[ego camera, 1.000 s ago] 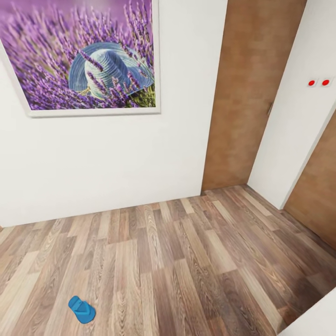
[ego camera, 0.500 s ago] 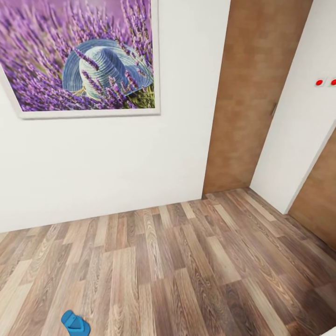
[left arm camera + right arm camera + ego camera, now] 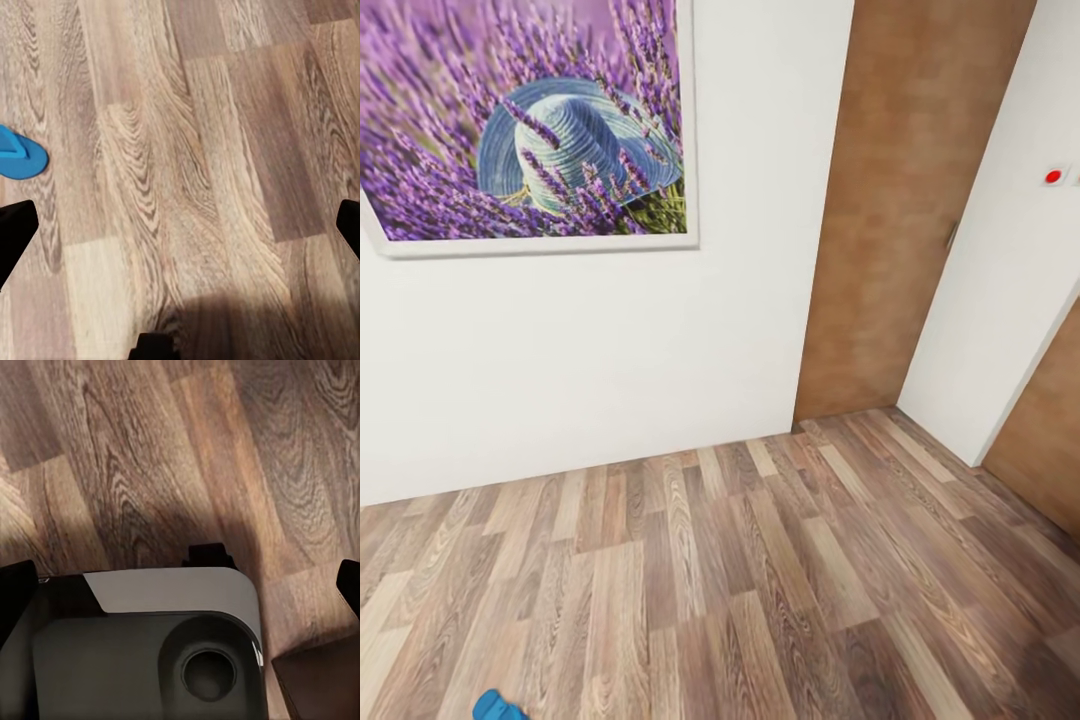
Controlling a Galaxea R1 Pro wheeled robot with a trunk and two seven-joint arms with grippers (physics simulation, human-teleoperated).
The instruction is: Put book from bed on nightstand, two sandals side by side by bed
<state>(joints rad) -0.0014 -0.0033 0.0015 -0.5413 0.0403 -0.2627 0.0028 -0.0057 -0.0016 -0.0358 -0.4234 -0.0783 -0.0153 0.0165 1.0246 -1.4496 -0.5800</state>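
A bright blue sandal (image 3: 495,707) is lying flat on the wood floor (image 3: 760,560), cut by the head view's bottom edge, left of centre. The left wrist view is showing its rounded end (image 3: 19,154) with a thin strap, well apart from the left gripper (image 3: 180,225). The right wrist view is showing the robot's grey base (image 3: 150,652) under the right gripper (image 3: 180,585). Both jaws are standing wide apart, holding and touching nothing. The head view is showing a lavender picture (image 3: 530,120) and a door (image 3: 900,200).
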